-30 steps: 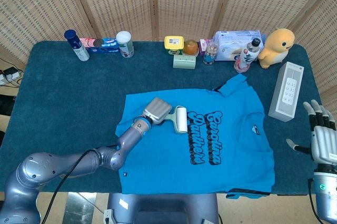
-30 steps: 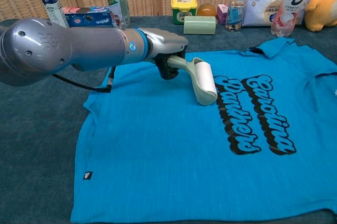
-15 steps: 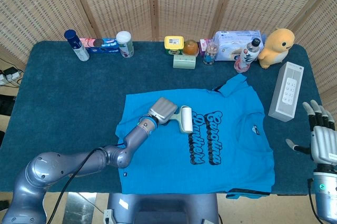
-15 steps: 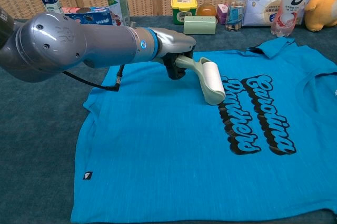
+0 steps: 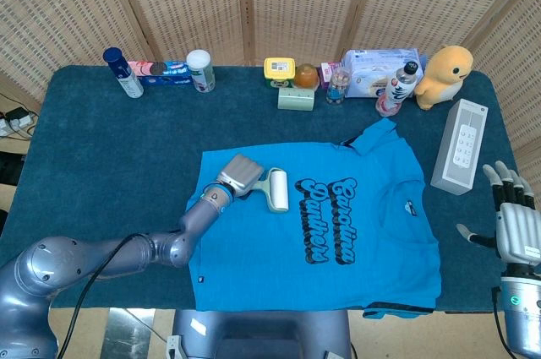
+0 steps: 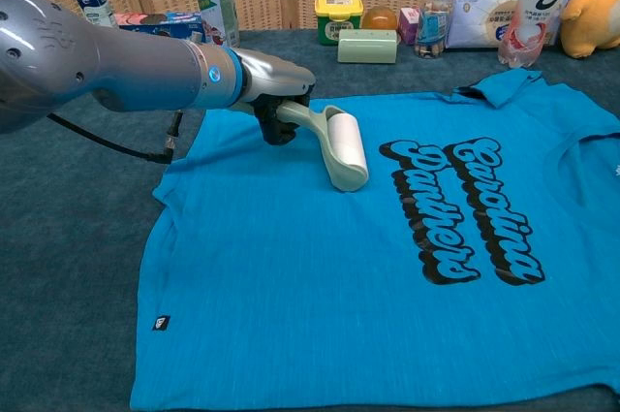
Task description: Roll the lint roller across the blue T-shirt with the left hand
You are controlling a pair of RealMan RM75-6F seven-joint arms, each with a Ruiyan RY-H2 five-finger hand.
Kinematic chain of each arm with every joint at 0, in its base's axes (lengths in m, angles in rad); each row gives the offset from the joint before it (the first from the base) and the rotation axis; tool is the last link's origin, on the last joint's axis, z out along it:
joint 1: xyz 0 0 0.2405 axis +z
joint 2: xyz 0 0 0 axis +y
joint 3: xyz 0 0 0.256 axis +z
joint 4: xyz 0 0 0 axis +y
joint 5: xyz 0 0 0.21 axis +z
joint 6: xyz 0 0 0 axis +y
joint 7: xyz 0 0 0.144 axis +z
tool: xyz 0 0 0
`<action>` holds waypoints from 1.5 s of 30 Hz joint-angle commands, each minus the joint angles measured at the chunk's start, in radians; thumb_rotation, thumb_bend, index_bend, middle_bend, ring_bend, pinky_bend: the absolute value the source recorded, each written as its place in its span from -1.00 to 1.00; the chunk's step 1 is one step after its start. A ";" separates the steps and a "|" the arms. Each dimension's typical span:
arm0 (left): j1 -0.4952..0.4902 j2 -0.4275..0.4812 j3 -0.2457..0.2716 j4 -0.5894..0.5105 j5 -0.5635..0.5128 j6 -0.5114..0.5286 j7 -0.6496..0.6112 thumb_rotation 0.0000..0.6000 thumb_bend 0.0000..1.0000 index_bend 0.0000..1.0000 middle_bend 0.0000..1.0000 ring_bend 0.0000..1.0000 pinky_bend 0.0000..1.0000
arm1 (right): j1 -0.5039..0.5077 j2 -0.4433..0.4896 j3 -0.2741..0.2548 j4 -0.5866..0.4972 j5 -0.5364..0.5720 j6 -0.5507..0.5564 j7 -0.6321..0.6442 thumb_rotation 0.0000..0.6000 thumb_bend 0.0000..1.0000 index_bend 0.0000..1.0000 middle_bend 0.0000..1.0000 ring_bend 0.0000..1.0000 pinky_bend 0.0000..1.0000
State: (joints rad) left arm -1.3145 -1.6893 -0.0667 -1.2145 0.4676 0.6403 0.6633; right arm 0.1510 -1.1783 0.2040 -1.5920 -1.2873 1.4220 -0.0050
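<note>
The blue T-shirt (image 5: 338, 241) (image 6: 387, 276) with black lettering lies flat on the dark table. My left hand (image 5: 239, 175) (image 6: 276, 97) grips the pale green handle of the lint roller (image 5: 276, 189) (image 6: 344, 148). Its white drum rests on the shirt's upper left part, just left of the lettering. My right hand (image 5: 511, 228) hangs open beyond the table's right front corner, away from the shirt, holding nothing; the chest view does not show it.
Along the back edge stand a blue-capped bottle (image 5: 122, 72), a white-capped can (image 5: 200, 70), a yellow tin (image 5: 280, 70), a tissue pack (image 5: 379, 67), a drink bottle (image 5: 395, 89) and an orange-yellow lizard toy (image 5: 445, 76). A white box (image 5: 459, 146) lies right of the shirt.
My left hand first pushed the roller right onto the lettering, then drew it back left, so the drum now lies clear of the print.
</note>
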 commanded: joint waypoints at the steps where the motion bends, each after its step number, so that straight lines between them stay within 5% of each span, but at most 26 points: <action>1: 0.009 0.017 0.012 -0.017 0.000 0.009 -0.003 1.00 1.00 0.90 0.74 0.77 1.00 | 0.000 0.000 0.000 -0.001 -0.001 0.001 -0.002 1.00 -1.00 -0.88 -1.00 -1.00 -1.00; 31: 0.147 0.265 0.140 -0.196 0.043 0.073 -0.067 1.00 1.00 0.90 0.74 0.77 1.00 | -0.001 -0.001 -0.013 -0.024 -0.015 0.004 -0.023 1.00 -1.00 -0.88 -1.00 -1.00 -1.00; 34: 0.161 0.278 0.142 -0.201 0.059 0.073 -0.083 1.00 0.93 0.88 0.71 0.66 0.94 | -0.001 -0.002 -0.015 -0.027 -0.018 0.005 -0.027 1.00 -1.00 -0.88 -1.00 -1.00 -1.00; 37: 0.182 0.288 0.128 -0.208 0.110 0.074 -0.124 1.00 0.73 0.55 0.37 0.26 0.70 | -0.002 -0.001 -0.016 -0.029 -0.020 0.007 -0.028 1.00 -1.00 -0.88 -1.00 -1.00 -1.00; 40: 0.227 0.308 0.104 -0.221 0.236 0.077 -0.209 1.00 0.42 -0.65 -0.48 -0.46 0.04 | -0.002 0.001 -0.020 -0.032 -0.027 0.007 -0.030 1.00 -1.00 -0.88 -1.00 -1.00 -1.00; 41: 0.245 0.315 0.097 -0.226 0.284 0.082 -0.244 1.00 0.35 -0.84 -0.66 -0.59 -0.10 | -0.002 0.003 -0.022 -0.033 -0.029 0.004 -0.029 1.00 -1.00 -0.88 -1.00 -1.00 -1.00; 43: 0.268 0.322 0.087 -0.230 0.341 0.101 -0.282 1.00 0.13 -1.00 -0.97 -0.88 -0.38 | -0.001 0.007 -0.025 -0.035 -0.031 -0.001 -0.028 1.00 -1.00 -0.88 -1.00 -1.00 -1.00; 45: 0.290 0.326 0.084 -0.226 0.401 0.119 -0.309 1.00 -0.03 -1.00 -1.00 -0.98 -0.49 | -0.001 0.009 -0.027 -0.037 -0.034 -0.002 -0.027 1.00 -1.00 -0.88 -1.00 -1.00 -1.00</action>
State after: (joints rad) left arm -1.0692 -1.3798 0.0353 -1.4339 0.7833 0.7333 0.4169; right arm 0.1500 -1.1698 0.1775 -1.6291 -1.3205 1.4198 -0.0319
